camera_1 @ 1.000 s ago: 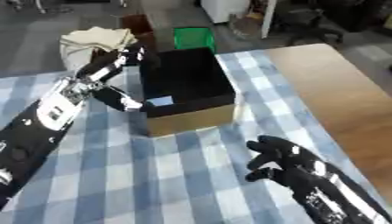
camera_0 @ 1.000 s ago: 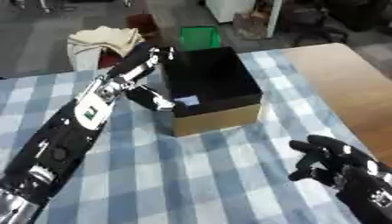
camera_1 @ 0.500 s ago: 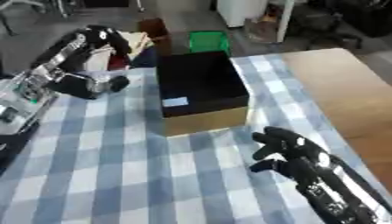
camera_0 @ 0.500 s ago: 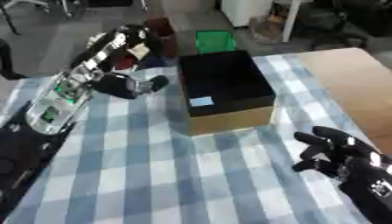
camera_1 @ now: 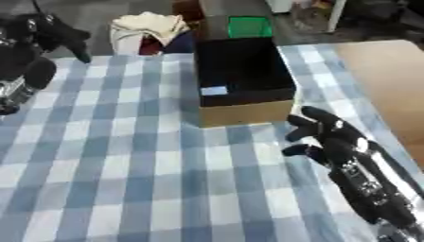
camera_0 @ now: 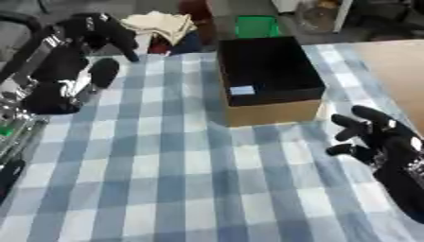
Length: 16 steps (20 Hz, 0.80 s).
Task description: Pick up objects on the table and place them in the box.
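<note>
Your right hand (camera_1: 331,138) hovers empty, fingers spread, just right of the cardboard box (camera_0: 269,80). Your left hand (camera_0: 103,32), far left of it, has curled fingers holding nothing.

A lab or office: checkered tablecloth (camera_0: 165,156), grey floor beyond with chair legs (camera_0: 331,14).

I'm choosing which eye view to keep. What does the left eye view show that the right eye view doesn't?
Only the left eye view shows much of the left arm behind the left hand. Only the right eye view shows the right forearm running toward the lower edge. Both show the box, the checked tablecloth and the open right hand.
</note>
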Available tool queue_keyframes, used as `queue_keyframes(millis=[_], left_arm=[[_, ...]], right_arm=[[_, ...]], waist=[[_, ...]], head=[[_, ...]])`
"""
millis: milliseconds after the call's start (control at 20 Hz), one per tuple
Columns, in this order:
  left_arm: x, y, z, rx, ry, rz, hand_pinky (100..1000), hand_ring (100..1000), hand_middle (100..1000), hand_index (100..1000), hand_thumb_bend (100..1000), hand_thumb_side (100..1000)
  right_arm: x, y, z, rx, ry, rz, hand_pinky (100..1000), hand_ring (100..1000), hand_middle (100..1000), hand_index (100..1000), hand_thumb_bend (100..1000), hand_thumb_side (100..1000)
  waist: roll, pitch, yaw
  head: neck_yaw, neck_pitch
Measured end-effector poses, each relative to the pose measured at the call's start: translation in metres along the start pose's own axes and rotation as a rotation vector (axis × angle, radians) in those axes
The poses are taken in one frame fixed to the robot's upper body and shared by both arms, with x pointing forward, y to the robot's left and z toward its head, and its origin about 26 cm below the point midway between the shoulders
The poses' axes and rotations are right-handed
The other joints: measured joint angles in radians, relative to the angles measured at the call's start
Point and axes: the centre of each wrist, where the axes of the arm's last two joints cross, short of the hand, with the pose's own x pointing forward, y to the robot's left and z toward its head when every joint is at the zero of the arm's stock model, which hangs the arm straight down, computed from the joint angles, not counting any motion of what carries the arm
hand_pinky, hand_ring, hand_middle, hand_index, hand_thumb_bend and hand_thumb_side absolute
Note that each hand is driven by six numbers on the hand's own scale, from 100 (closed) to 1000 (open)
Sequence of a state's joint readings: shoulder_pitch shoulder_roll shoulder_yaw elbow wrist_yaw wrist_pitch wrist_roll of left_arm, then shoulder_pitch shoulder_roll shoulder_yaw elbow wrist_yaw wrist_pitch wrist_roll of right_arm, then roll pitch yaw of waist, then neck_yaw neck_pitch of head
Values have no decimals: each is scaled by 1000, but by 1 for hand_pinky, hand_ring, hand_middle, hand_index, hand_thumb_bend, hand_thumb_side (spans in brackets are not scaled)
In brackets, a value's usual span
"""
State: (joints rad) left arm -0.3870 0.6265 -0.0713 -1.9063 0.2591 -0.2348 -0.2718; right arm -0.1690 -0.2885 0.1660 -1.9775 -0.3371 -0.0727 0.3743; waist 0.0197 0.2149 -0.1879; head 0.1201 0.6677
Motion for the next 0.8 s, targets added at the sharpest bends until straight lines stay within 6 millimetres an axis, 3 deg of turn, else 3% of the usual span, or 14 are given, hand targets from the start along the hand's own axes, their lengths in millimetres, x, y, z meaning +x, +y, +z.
queue_keyframes(millis=[400,800], left_arm=[[-14,-27,29,80,117,111,925,585,594,666,213,671],[-21,-44,37,107,177,161,935,581,590,662,182,749]], right_arm=[[-1,-3,7,-53,13,6,737,1000,673,941,100,637],[-2,-4,9,-70,19,18,736,1000,671,941,100,642]], waist=[[-14,-13,36],[-23,-12,42]], head=[[8,44],[29,82]])
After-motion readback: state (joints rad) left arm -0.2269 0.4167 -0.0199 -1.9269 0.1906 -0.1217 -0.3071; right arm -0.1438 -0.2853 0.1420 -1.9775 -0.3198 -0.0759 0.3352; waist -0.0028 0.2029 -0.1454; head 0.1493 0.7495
